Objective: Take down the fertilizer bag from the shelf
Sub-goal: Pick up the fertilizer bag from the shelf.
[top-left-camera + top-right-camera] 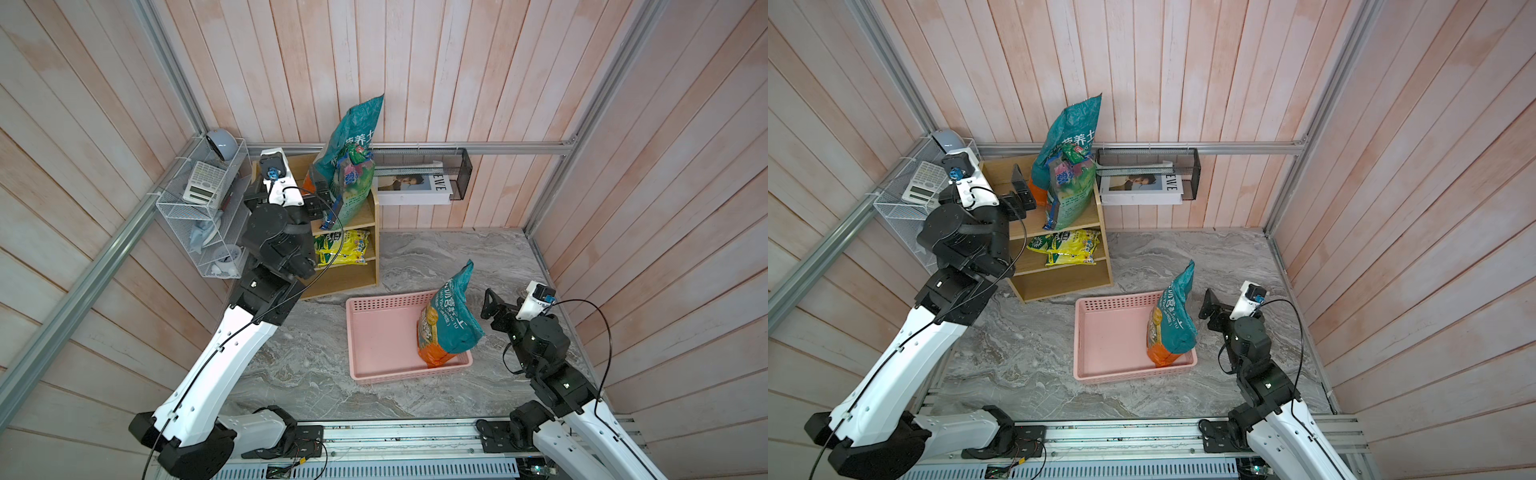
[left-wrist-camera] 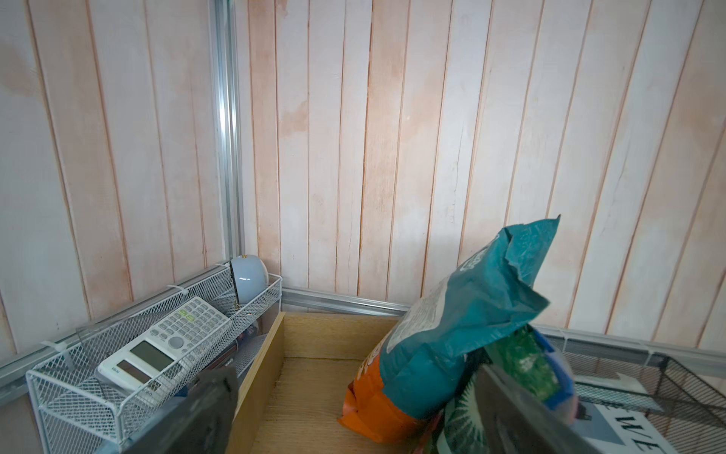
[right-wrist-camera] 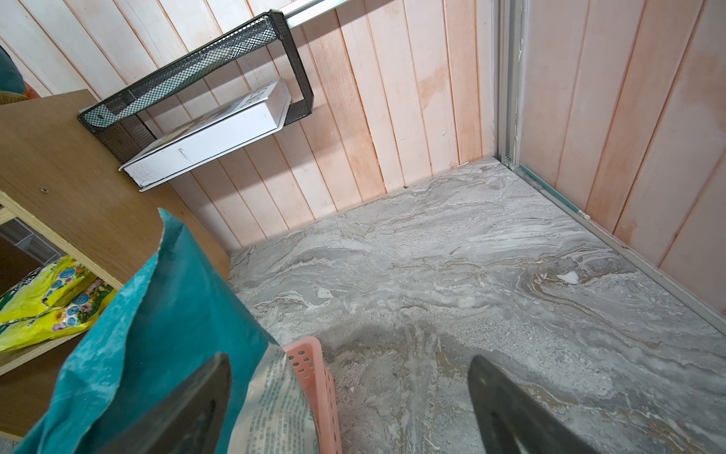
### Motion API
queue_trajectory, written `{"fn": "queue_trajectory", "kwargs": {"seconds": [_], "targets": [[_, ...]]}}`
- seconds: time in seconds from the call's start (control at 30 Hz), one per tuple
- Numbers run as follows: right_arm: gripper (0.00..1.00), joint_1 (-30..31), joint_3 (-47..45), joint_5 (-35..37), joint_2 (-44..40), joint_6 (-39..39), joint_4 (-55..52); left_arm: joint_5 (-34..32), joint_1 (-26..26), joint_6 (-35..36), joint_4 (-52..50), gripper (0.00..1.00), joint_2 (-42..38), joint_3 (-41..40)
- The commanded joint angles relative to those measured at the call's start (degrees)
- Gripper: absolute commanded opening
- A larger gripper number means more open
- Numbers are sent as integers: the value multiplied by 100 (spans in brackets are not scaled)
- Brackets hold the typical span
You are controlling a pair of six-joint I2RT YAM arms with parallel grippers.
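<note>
Left end effector (image 1: 1022, 189) beside teal bag (image 1: 1067, 133)

Top views: you look steeply down from high before the shelf (image 1: 353, 278) (image 1: 1059, 282); both share the whole scene.
Left wrist: close over the shelf's (image 2: 314, 393) top, facing its back.
Right wrist: low beside the pink basket and its teal bag.

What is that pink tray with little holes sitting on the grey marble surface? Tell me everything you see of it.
The pink rectangular basket looks like moulded plastic: low walls pierced with rows of small round holes, and a smooth solid floor. It lies flat on the grey marbled tabletop, in front of the tan wooden shelf and apart from it. A teal-and-orange bag stands upright in its right-hand end; the rest is bare.
</note>
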Motion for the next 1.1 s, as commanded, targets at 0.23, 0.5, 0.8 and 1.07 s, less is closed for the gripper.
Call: {"fn": "queue_trajectory", "kwargs": {"seconds": [0.23, 0.5, 0.8, 1.07], "targets": [[98, 4, -137, -54, 4, -38, 191, 1574, 952, -44, -57, 100, 568, -84], [98, 4, -137, -85, 105, -42, 235, 2066, 956, -105, -14, 100, 844, 113], [98, 4, -150, -131, 105, -42, 252, 1880, 961, 360, -299, 100, 1681, 1293], [98, 4, -164, -175, 192, -60, 345, 2096, 960, 462, -363, 59, 2062, 1932]]}}
